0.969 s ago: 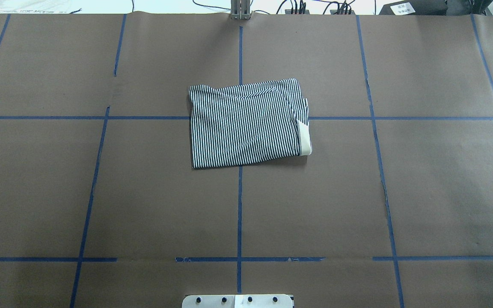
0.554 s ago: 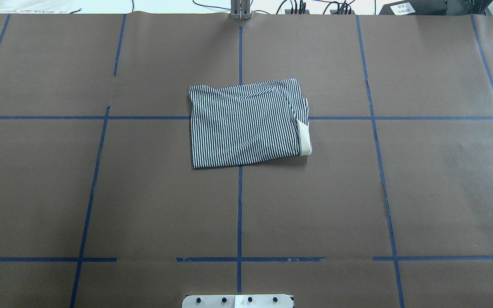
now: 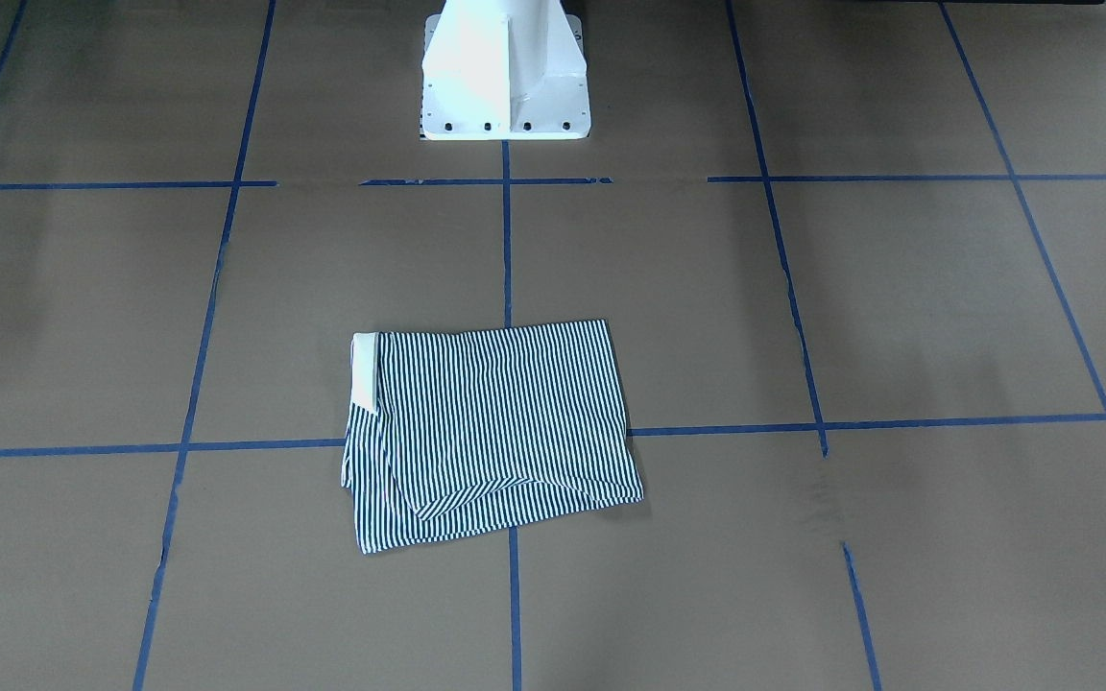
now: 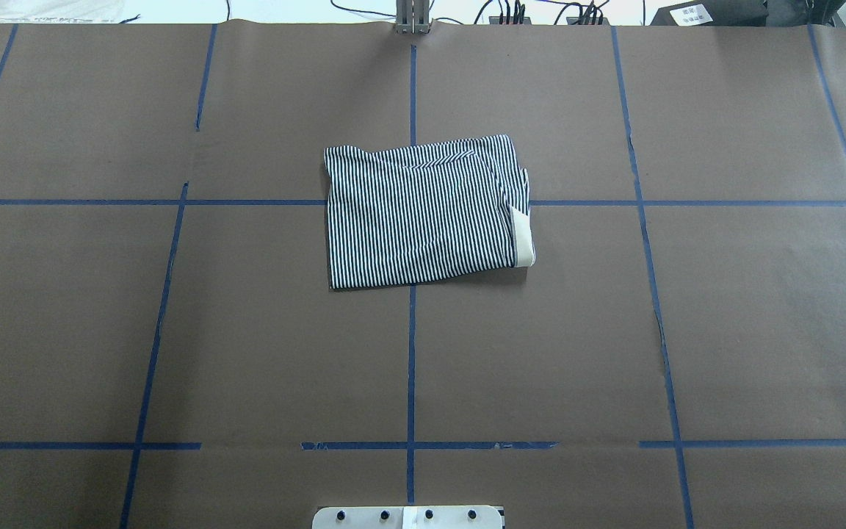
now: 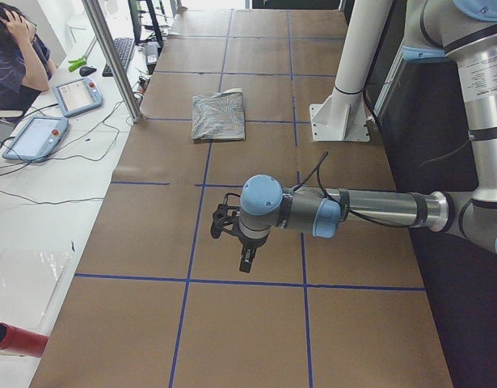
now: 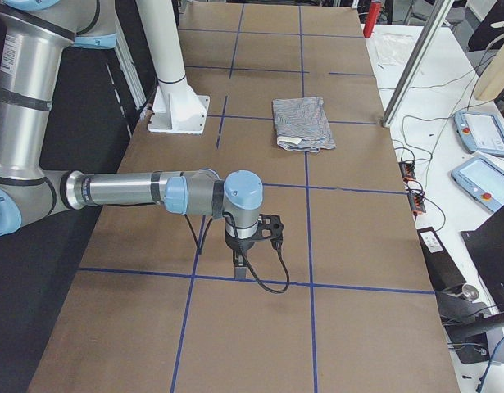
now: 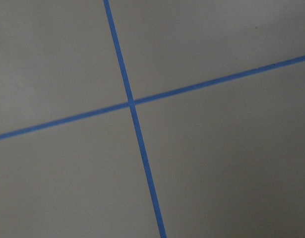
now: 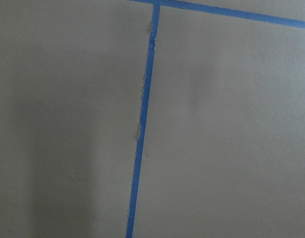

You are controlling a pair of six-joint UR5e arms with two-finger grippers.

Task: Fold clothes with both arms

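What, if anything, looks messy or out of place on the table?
Only small things. The folded shirt lies slightly crooked to the tape grid, its cream collar pokes out along one side, and the tape has gaps near the base.

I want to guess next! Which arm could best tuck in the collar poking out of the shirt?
Probably right: the collar pokes from the shirt on that side. The right arm and left arm both hover far off.

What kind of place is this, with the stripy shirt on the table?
Probably a robot testing lab. The table is marked with a blue tape grid, the left arm and right arm hang over it, and control tablets sit alongside.
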